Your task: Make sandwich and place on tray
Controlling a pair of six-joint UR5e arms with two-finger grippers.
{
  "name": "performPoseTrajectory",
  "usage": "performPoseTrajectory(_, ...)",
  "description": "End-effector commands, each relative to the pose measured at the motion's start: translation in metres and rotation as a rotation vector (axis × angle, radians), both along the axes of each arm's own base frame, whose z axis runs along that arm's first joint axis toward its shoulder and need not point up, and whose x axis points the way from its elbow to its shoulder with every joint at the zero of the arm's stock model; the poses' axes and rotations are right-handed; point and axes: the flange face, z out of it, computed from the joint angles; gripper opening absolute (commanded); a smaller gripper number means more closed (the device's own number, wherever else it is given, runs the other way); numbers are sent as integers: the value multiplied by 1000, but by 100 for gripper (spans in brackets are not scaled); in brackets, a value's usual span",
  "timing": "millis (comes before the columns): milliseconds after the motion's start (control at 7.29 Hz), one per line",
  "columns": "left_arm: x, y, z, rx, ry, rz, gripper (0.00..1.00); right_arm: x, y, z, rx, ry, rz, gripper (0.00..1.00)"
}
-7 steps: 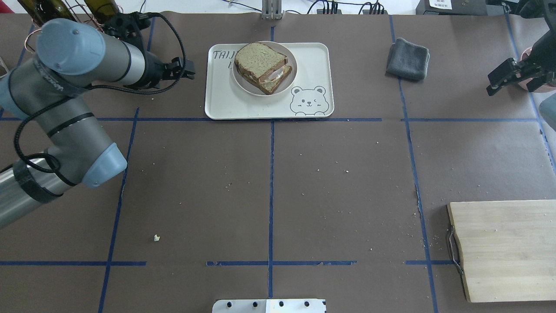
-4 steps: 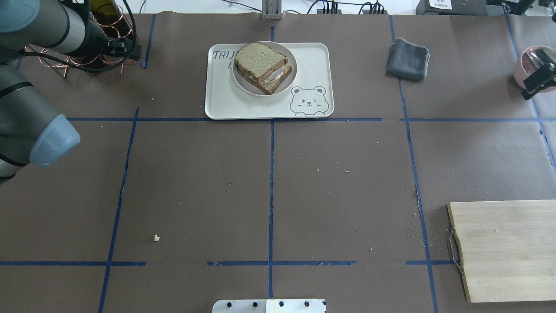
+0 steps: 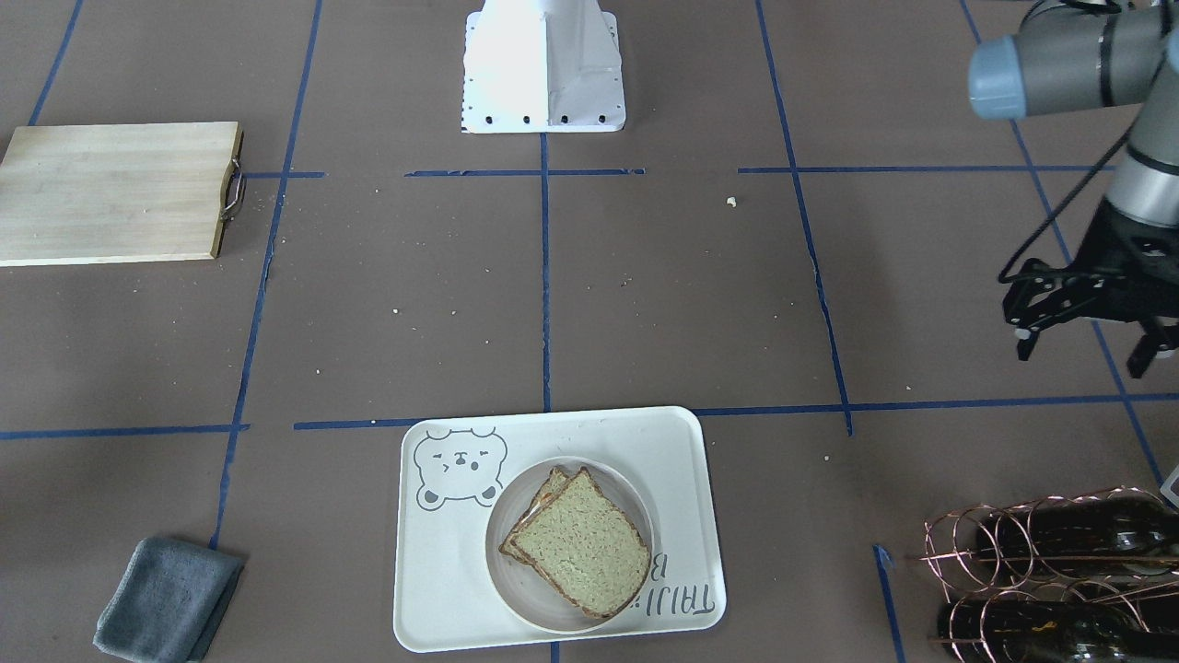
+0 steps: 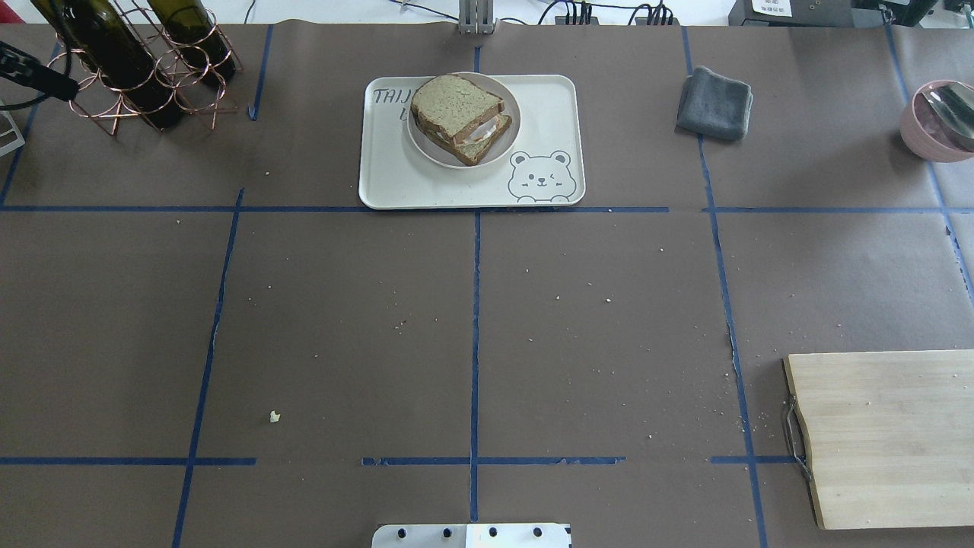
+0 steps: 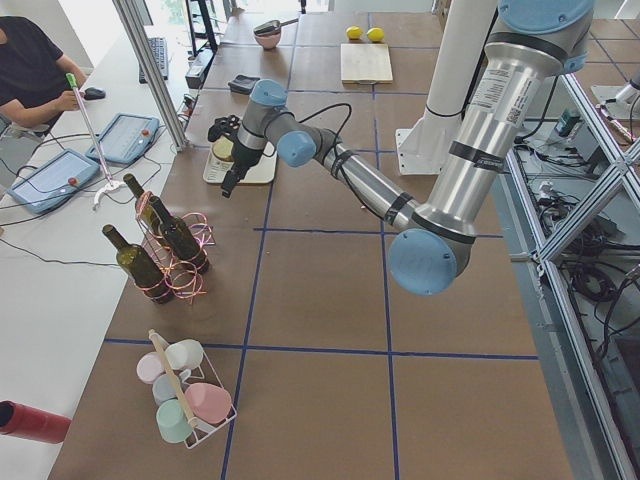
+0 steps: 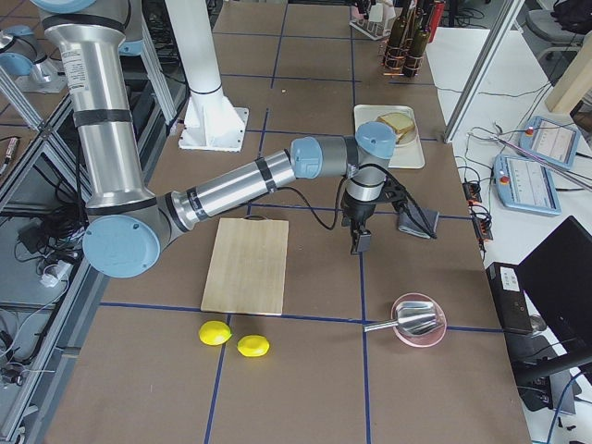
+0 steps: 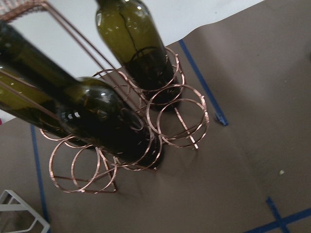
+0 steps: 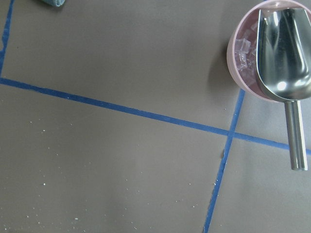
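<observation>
The sandwich (image 4: pixel 459 114) is two slices of bread with brown crust, with white egg showing between them. It lies on a small round white plate (image 4: pixel 511 137), which stands on the cream tray (image 4: pixel 548 99) with the bear face, at the far middle of the table. Both also show in the front-facing view, the sandwich (image 3: pixel 580 543) on the tray (image 3: pixel 442 571). My left gripper (image 3: pixel 1082 354) is open and empty, above the table far to the left of the tray. My right gripper (image 6: pixel 359 242) shows only in the exterior right view, high over the table, and it is open.
A copper rack with wine bottles (image 4: pixel 144 68) stands at the far left. A grey cloth (image 4: pixel 714 103) lies right of the tray. A pink bowl with a metal scoop (image 4: pixel 940 122) is at the far right. A wooden cutting board (image 4: pixel 890 434) lies near right.
Both arms have drawn outward, the left arm to the left and the right gripper to the right, the latter out of the overhead view. The sandwich and tray have not moved.
</observation>
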Motion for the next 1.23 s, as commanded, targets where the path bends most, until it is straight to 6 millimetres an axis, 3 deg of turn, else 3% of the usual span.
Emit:
performPoseTrajectory(0, -56, 12, 24, -27, 89, 48, 100, 2, 5, 3, -49, -10, 63, 100)
performPoseTrajectory(137, -56, 13, 40, -55, 82, 45, 100, 3, 5, 3, -44, -8, 58, 100)
performPoseTrajectory(274, -58, 24, 82, -116, 70, 49, 100, 3, 6, 7, -54, -11, 59, 100)
performPoseTrajectory(411, -76, 23, 97, -138, 75, 18, 100, 4, 12, 23, -90, -7, 65, 100)
performPoseTrajectory(686, -99, 27, 126, -294, 57, -26, 100, 1, 19, 30, -119, -47, 63, 100)
performPoseTrajectory(823, -121, 30, 134, -351, 60, -60, 100, 1, 25, 36, -140, -89, 64, 100)
performPoseTrajectory(960, -123, 35, 142, -371, 65, 18, 100, 11, 29, 40, -150, -104, 84, 100)
performPoseTrajectory(1097, -141, 39, 158, -372, 47, 72, 100, 30, 35, 53, -191, -167, 128, 100)
